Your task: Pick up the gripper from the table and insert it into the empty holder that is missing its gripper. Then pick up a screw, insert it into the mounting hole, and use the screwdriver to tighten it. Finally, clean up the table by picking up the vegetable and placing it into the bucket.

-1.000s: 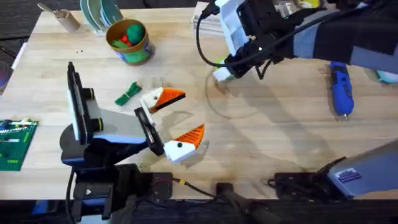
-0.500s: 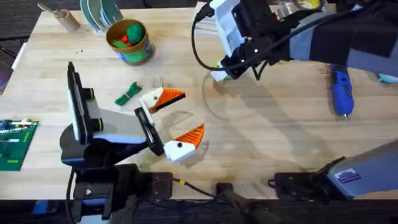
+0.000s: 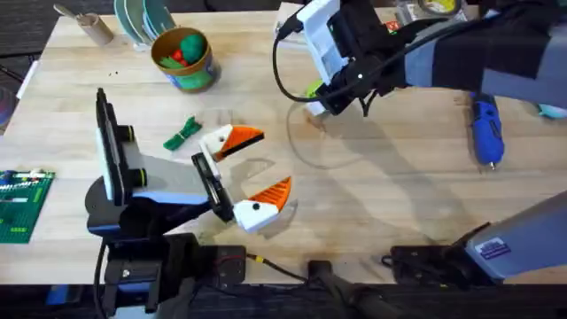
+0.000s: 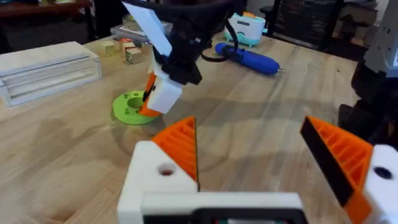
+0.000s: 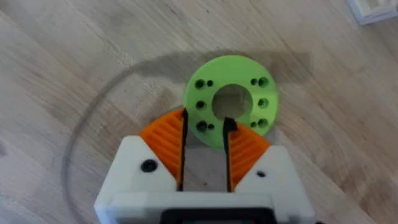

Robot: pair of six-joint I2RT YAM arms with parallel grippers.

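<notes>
My right gripper (image 3: 316,100) hangs over a flat green ring-shaped disc (image 5: 231,107) at the table's back middle. Its orange pads (image 5: 163,142) stand a narrow gap apart, so it is open, with part of the disc showing between them. My left gripper (image 3: 270,161) rests open near the front; both of its white bases carry orange tips, and one base has a mounting hole (image 4: 165,169). The green vegetable (image 3: 182,133) lies left of it. The bucket (image 3: 197,78) stands at the back left. The blue screwdriver (image 3: 485,128) lies at the right. A loose gripper, an empty holder and a screw are out of view.
The bucket holds a round green toy (image 3: 190,42) and a red one. Stacked dishes (image 3: 142,18) and a cardboard tube (image 3: 89,27) stand behind it. A green brick plate (image 3: 22,204) lies at the left edge, and a clear box (image 4: 50,71) at the back.
My right gripper has drifted a little left and toward the front, staying over the green ring. The left arm and the other things have not moved.
</notes>
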